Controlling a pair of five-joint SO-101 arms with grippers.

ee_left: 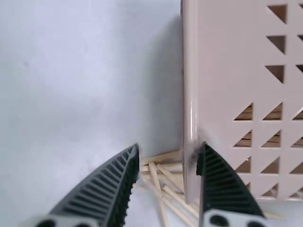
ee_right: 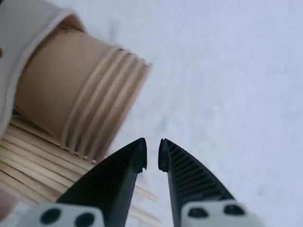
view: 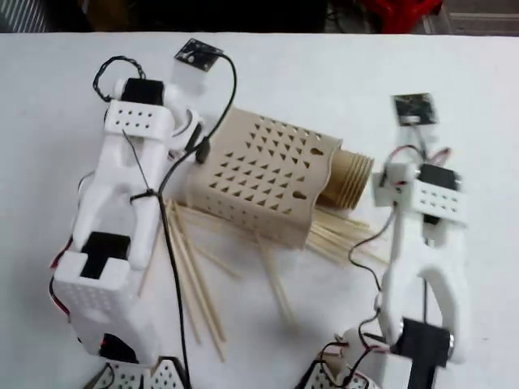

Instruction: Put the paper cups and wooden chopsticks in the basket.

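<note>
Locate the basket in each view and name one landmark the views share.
High view: basket lies on its side at centre.
Left wrist view: its perforated wall beside the left end effector.
Right wrist view: its rim around the paper cups.
Shared landmark: wooden chopsticks beside it.

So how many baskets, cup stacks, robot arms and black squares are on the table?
Basket: 1
Stack of paper cups: 1
Robot arms: 2, left arm and right arm
Black squares: 2
Wooden chopsticks: too many overlapping to count
Total: 6, chopsticks aside
</note>
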